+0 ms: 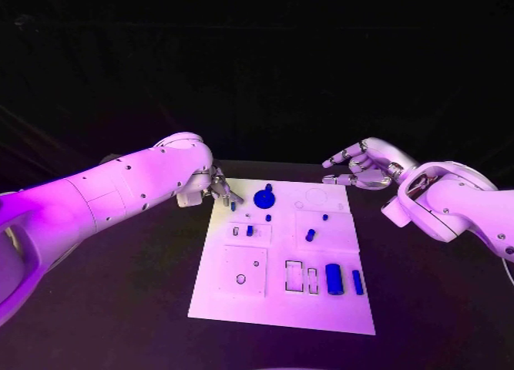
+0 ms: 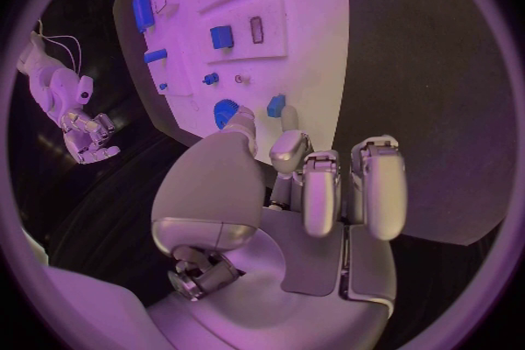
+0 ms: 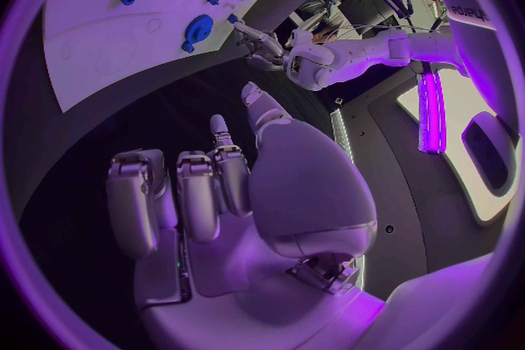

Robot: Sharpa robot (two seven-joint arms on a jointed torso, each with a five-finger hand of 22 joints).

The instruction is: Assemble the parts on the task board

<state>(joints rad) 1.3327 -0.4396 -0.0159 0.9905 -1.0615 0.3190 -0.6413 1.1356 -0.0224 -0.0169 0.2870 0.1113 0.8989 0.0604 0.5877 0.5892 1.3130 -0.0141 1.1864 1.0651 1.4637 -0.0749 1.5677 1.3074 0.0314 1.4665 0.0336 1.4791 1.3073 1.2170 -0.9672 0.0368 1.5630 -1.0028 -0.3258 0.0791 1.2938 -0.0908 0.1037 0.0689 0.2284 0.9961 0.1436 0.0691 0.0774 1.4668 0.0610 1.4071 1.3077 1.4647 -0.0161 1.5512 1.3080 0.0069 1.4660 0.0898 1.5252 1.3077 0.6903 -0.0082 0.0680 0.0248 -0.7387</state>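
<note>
I'm seeing the white board [image 1: 284,301] lying flat in the middle of the black table [image 1: 112,308]. Nearest me on the board, two blue upright pieces are sitting side by side: a fat cylinder [image 1: 334,278] and a thin bar [image 1: 357,282] just to its right, next to two rectangular cutouts [image 1: 300,277]. Mid-board, a small blue peg [image 1: 250,230] is sitting in the left recess and another blue peg [image 1: 310,235] in the right panel, well apart. At the far end, a round blue disc [image 1: 264,198] is lying on the board just left of the middle.

Left hand [image 1: 220,192] is hanging over the board's far left corner. Its fingertips are around a small blue piece [image 1: 233,206], not yet gripping it; the left wrist view is showing that piece [image 2: 276,106] between thumb [image 2: 243,120] and a finger, just beside the disc [image 2: 226,112]. I can't tell whether the piece is touching the board.

Right hand [image 1: 362,168] is hovering off the board's far right corner, above the table. Fingers are loosely curled and apart, holding nothing; the right wrist view is showing the same on that hand [image 3: 219,192].
</note>
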